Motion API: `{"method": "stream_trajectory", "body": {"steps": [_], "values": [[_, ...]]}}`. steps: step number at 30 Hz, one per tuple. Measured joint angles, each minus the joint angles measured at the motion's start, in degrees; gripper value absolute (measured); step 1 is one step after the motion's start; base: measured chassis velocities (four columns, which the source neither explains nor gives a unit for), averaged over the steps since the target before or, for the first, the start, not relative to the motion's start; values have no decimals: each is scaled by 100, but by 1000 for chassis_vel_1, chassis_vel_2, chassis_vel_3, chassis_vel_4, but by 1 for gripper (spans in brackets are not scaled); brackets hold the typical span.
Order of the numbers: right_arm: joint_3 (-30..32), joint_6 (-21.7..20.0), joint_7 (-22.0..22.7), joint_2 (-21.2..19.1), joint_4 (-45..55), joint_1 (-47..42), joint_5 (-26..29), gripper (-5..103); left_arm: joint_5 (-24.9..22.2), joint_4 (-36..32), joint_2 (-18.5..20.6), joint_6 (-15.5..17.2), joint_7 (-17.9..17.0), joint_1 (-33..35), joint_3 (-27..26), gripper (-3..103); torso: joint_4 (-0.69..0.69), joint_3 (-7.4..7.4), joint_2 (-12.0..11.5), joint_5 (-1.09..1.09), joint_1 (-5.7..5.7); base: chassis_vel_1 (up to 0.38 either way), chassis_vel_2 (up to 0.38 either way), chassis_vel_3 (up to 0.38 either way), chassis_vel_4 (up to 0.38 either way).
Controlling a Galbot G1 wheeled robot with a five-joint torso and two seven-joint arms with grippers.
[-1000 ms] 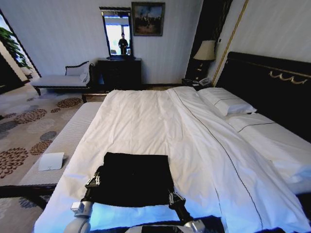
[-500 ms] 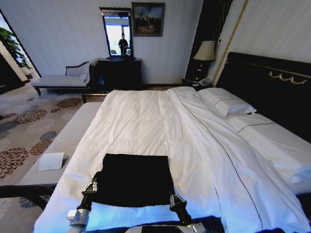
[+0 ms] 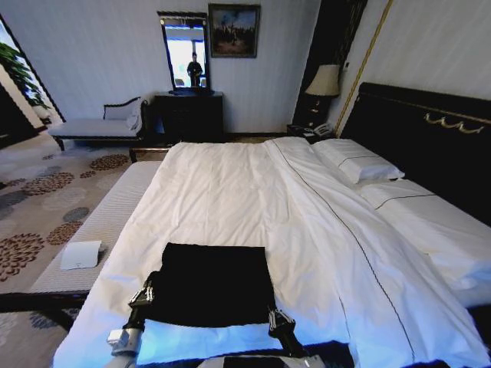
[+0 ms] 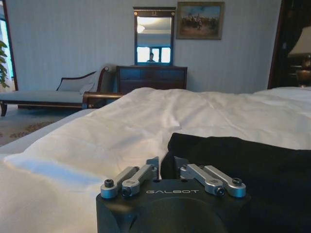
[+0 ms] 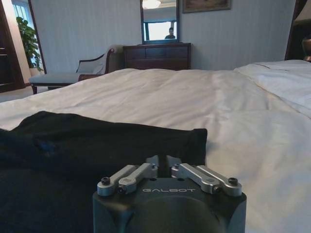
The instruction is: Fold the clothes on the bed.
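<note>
Already folded into a rough dark rectangle, the black T-shirt lay flat on the white duvet near the foot of the bed, its lettering hidden from every view. The left end effector sat at the shirt's near left corner and the right end effector at its near right corner; in both wrist views the fingers stood drawn close together at the cloth's edge, the left pair seeming to pinch a fold of fabric and the right pair seeming to nip the hem, though the exact contact was hard to make out. Around the shirt the duvet spread pale and lightly creased, with a thin dark seam running along it toward two white pillows set against the dark headboard. Beside the bed ran a pale striped bench carrying a small white card. Farther off stood a dark dresser under a mirror, a framed painting, a chaise and a lamp over patterned carpet. Both arms were cut off by the lower edge of the head view.
</note>
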Motion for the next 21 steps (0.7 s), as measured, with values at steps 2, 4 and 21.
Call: {"method": "stream_trajectory", "body": {"steps": [2,4,21], "values": [[0,-4,2,0,-12,10,-1,14,21,-55,8,34,-2,39,-21,23,0,0,0,1,0,0,0,0,0],[-1,-11,21,-3,-5,7,-7,25,46,-175,28,95,-3,108,-69,34,0,0,0,4,0,0,0,0,0],[471,-1738,407,-1173,780,1296,3079,84,-393,-573,402,824,-251,-704,-227,94,2,1,0,7,0,0,0,0,0]]}}
